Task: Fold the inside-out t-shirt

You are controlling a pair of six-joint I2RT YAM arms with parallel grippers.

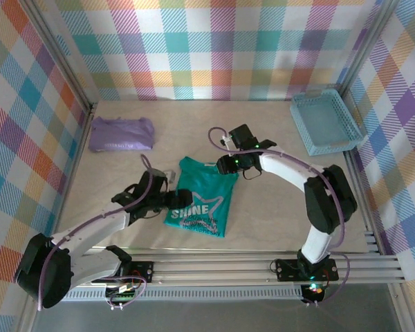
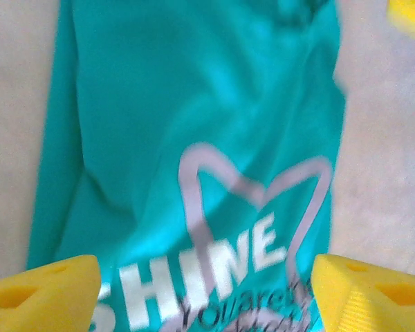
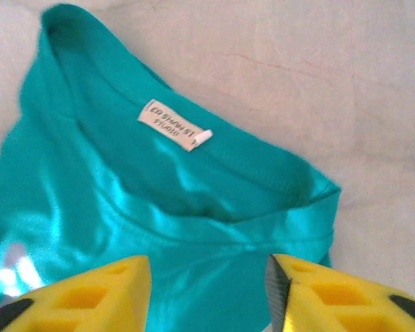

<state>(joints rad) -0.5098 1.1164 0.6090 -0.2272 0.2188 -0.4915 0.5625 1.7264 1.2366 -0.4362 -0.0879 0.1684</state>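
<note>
The teal t-shirt (image 1: 202, 202) lies folded into a rough rectangle in the middle of the table, its pale "SHINE" print (image 2: 214, 266) facing up. My left gripper (image 1: 167, 199) is at the shirt's left edge; its yellow fingers (image 2: 45, 294) stand wide apart above the print, and the left gripper (image 2: 206, 297) is open and holds nothing. My right gripper (image 1: 229, 166) is at the shirt's far end, over the collar. There the right gripper (image 3: 207, 290) is open, with the neckline and its white label (image 3: 169, 126) just ahead and flat cloth below the jaws.
A folded lavender garment (image 1: 121, 133) lies at the back left. At the back right, a light blue basket (image 1: 325, 123) stands against the plaid wall. An aluminium rail (image 1: 263, 263) runs along the near edge. Bare tabletop (image 3: 332, 83) lies beyond the collar.
</note>
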